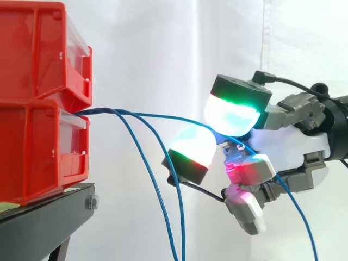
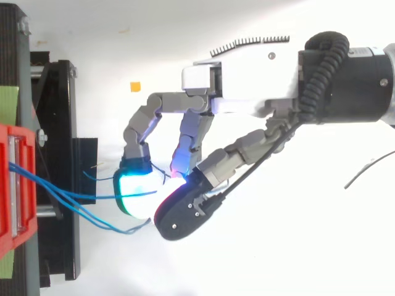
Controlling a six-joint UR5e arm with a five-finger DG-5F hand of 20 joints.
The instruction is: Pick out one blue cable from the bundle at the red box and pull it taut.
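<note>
Here, side view: the hand (image 1: 293,147) pinches 1 blue cable (image 1: 163,116) between glowing pads (image 1: 231,114). The cable arcs away to the red box (image 1: 38,147), with 2 other cables (image 1: 157,190) drooping below the pads. Top view: fingers (image 2: 139,126) curl around it. The picking looks done; pulling it taut remains.

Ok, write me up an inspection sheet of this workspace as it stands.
Surface: black stand carrying two stacked red bins.
Job's things: one blue cable runs from the lower bin to the hand in a shallow arc, not yet taut.
Clutter: small orange square lying apart from the stand.
Hand: hand with fingers curled, its glowing pads closed on the blue cable.
Cables: two other blue cables hang loose from the same bin.
Surroundings: white curtain behind the work.
</note>
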